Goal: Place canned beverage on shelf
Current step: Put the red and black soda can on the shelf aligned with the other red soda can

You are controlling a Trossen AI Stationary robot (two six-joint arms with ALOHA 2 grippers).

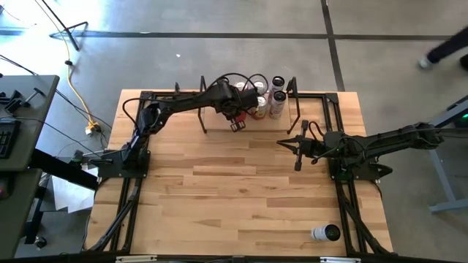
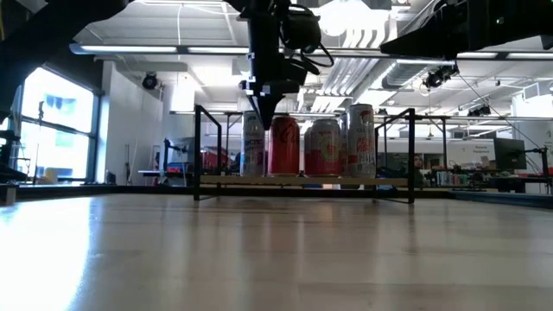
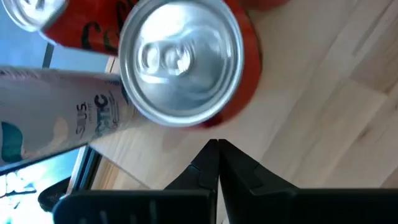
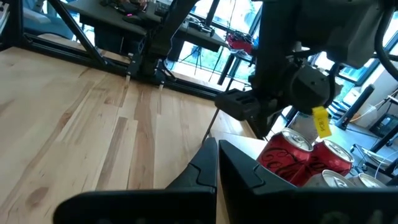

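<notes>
About six cans (image 2: 283,145) on shelf (image 2: 302,181); left claw (image 2: 263,121) overlaps them.

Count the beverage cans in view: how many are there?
About 7. About six stand on the shelf, among them a pale can, a red can, a pink-red can and a white can. Another can lies on the table, near its right edge. Others may hide behind them.

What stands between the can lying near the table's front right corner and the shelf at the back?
Nothing visible on the bare tabletop between the lying can and the shelf. The right gripper, shut, hangs near that line. The shelf already holds several cans, with the shut left gripper above them.
</notes>
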